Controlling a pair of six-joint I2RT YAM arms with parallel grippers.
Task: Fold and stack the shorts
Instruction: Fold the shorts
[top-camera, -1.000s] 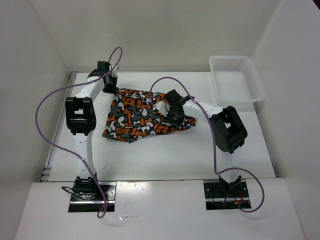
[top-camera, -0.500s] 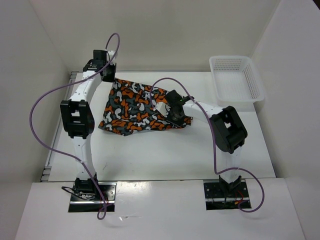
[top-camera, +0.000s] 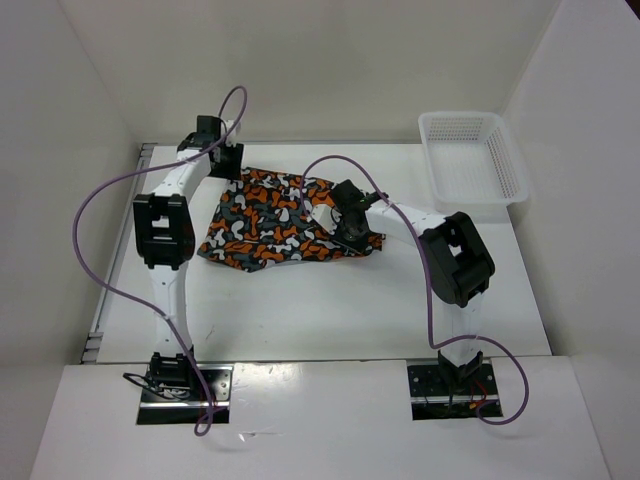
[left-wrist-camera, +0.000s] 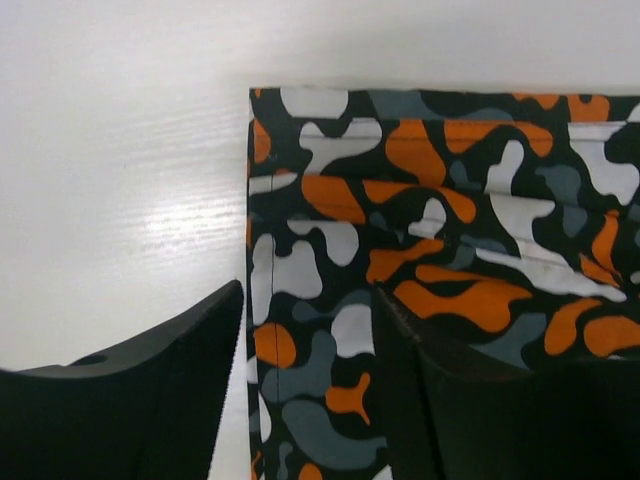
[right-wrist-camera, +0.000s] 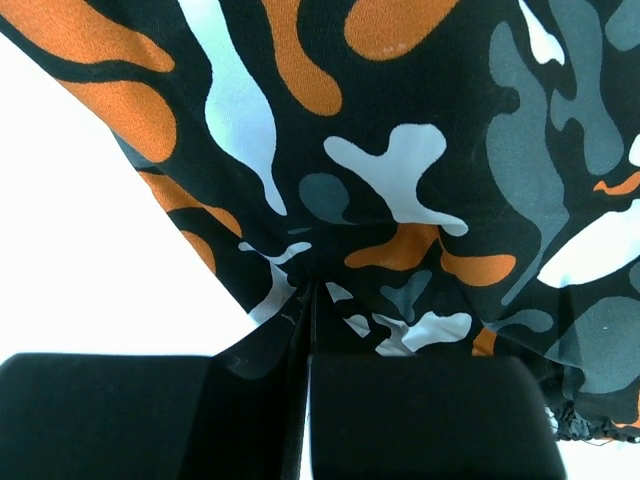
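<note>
The soft fabric shorts with an orange, white, grey and black camouflage print (top-camera: 280, 220) lie spread on the white table (top-camera: 330, 310) between the two grippers, their far left corner at the left gripper (top-camera: 225, 165) and their right end at the right gripper (top-camera: 350, 235). In the left wrist view the shorts (left-wrist-camera: 430, 280) show a straight stitched edge and a square corner lying flat, with a few shallow creases running across the cloth beyond the fingers. The left gripper (left-wrist-camera: 310, 300) stands spread above that corner: one black finger (left-wrist-camera: 160, 390) is over bare table just outside the edge, the other (left-wrist-camera: 480, 420) is over the print, and the side seam runs through the gap between them without being pinched. In the right wrist view the shorts (right-wrist-camera: 400, 150) fill nearly everything ahead of the fingers, and the cloth puckers down into the right gripper (right-wrist-camera: 305, 320), whose two black fingers are pressed together on a fold of it; bare table shows to one side of the fingers. A white plastic mesh basket (top-camera: 470, 155) sits well beyond and to the right of the right gripper, apart from the shorts. A purple cable (top-camera: 110, 200) loops from each arm.
</note>
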